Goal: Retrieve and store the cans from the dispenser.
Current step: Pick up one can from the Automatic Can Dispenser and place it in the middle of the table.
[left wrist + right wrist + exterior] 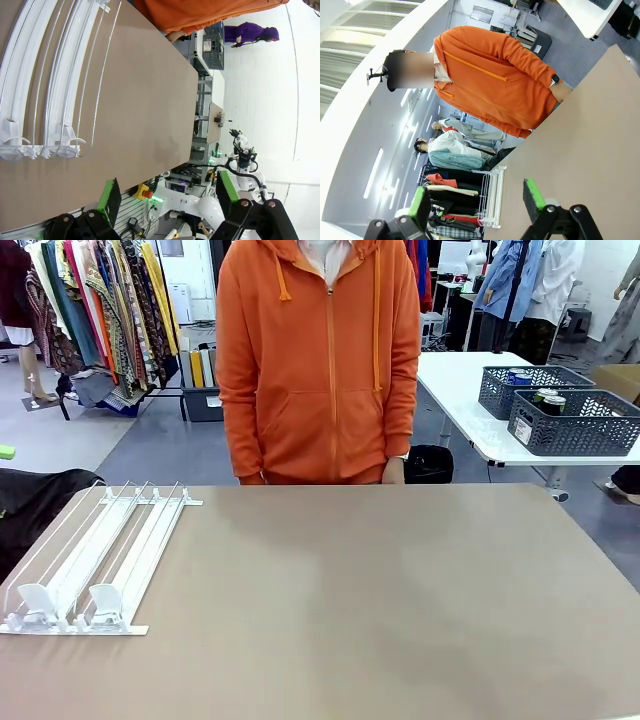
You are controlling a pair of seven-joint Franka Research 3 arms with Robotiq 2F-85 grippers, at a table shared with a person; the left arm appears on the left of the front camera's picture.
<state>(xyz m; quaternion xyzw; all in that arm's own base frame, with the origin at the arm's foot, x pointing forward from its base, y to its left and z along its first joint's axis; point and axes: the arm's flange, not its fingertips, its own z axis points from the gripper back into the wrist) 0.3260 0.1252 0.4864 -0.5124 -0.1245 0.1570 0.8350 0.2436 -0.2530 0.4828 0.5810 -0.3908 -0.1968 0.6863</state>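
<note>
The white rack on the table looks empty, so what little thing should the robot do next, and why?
Probably wait with both sets of jaws open. The white and clear plastic rail rack at the table's left holds no cans; its pusher blocks sit at the front end. The left gripper and right gripper hold nothing. The person in the orange hoodie stands at the far edge, perhaps about to load cans.

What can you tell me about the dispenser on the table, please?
The dispenser is a flat rack of white and clear plastic rails, lying on the brown table at the robot's left. Two white pusher blocks sit at its near end. Its lanes hold no cans. Nothing but the table touches it.
</note>
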